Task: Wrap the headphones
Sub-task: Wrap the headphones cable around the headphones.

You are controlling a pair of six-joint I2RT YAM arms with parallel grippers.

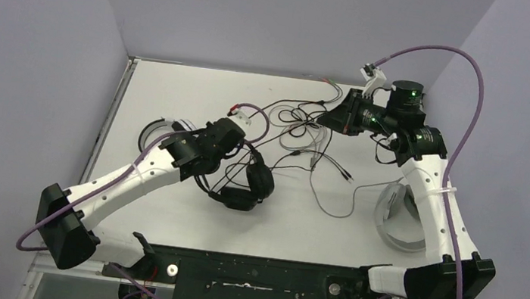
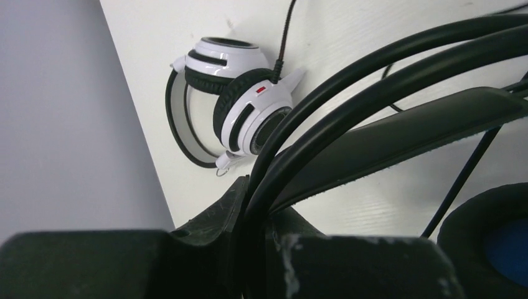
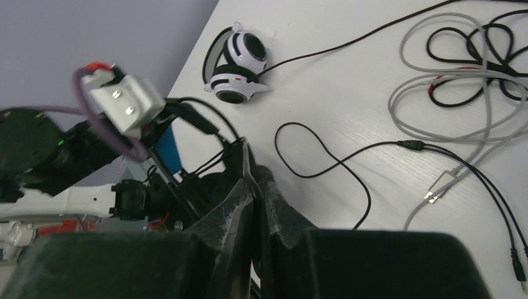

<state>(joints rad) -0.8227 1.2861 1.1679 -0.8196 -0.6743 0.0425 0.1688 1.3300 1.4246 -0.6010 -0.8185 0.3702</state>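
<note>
Far left, close to the edge of the white table (image 1: pixel 298 230): white headset (image 1: pixel 161 133), glossy shells with black cushions, black ear-cup centres and a small red mark on one cup. Lies on its side with the cups folded together and the band arching toward the wall. Trails a thin black cable across the tabletop.

Just right of it: left gripper (image 1: pixel 235 152), fingers (image 2: pixel 218 212) drawn narrow and clamped on the twin wire hoops of the black headset (image 1: pixel 258 181). Shows a flat padded strap under those hoops, blue lining on the band and blue inside one cup. Hangs its two black cups below the grip, near or on the table, just in front of the gripper.

Centre, toward the back: loose cables (image 1: pixel 303 124), black and pale grey, looped over one another, with small plugs lying apart from the knot.

Right of the tangle: right gripper (image 1: pixel 327 117), fingers (image 3: pixel 233 199) pressed together at the cables' edge; cannot tell whether a strand is pinched.

Far right: grey-white headset (image 1: pixel 398 219), flat on the table, partly hidden behind the right arm.
</note>
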